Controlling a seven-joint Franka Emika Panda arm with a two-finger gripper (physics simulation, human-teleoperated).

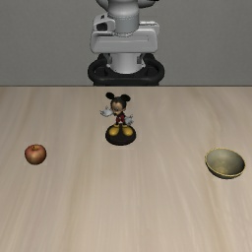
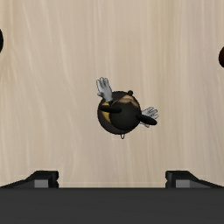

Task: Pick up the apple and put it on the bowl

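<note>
across the pale wooden counter [image 1: 126,212], which runs from edge to edge of the exterior view below a grey wall [image 1: 39,39], three things stand well apart in a loose row. at the counter's far side one white arm [image 1: 124,37] rises from a dark round base [image 1: 125,71], its links folded close above that base. the end effector [image 2: 112,179] hangs over the middle of the counter and looks straight down; in the wrist view its two dark fingertips [image 2: 41,178] stand wide apart, fully spread, holding nothing and touching nothing, with bare wood beyond them. one bowl [image 1: 225,162], olive-gold and shallow, sits upright toward the exterior view's right, and its inside lies bare. one mouse figurine [image 1: 120,120], black-eared with red shorts and yellow shoes on a dark round stand, stands upright at the centre, just in front of the base; the wrist view sees it from above, directly below the hand and a little ahead of the fingertips. one apple [image 1: 35,154], red and small, rests on the counter toward the exterior view's left, well apart from the figurine and farther still from the bowl, with the figurine between the two. the apple touches nothing but the wood.
</note>
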